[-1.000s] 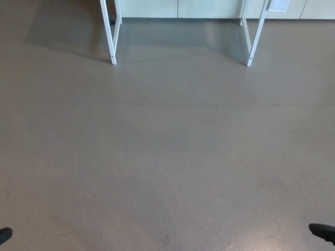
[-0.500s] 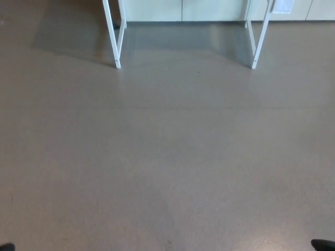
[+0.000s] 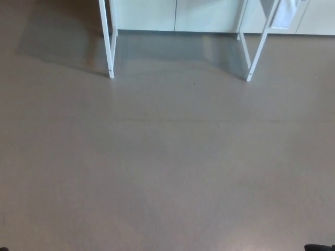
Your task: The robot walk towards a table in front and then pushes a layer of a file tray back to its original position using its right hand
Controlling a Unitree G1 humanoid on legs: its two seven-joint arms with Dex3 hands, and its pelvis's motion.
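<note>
White metal desk legs [image 3: 110,47] stand at the far edge of smooth grey-brown floor [image 3: 167,157], pale cabinet fronts [image 3: 172,13] behind. Neither hand's state can be told; file tray unseen.

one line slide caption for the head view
Bare grey-brown floor ahead, white table legs at the top edge; no file tray in view.

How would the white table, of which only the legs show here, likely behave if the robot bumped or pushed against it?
The table legs look thin and tubular, so the table is probably light for its size. They stand on a smooth, faintly glossy floor, so it may slide rather than hold. The upright right legs, joined by a bar at the floor, suggest fair resistance to tipping. Its top is out of view.
</note>
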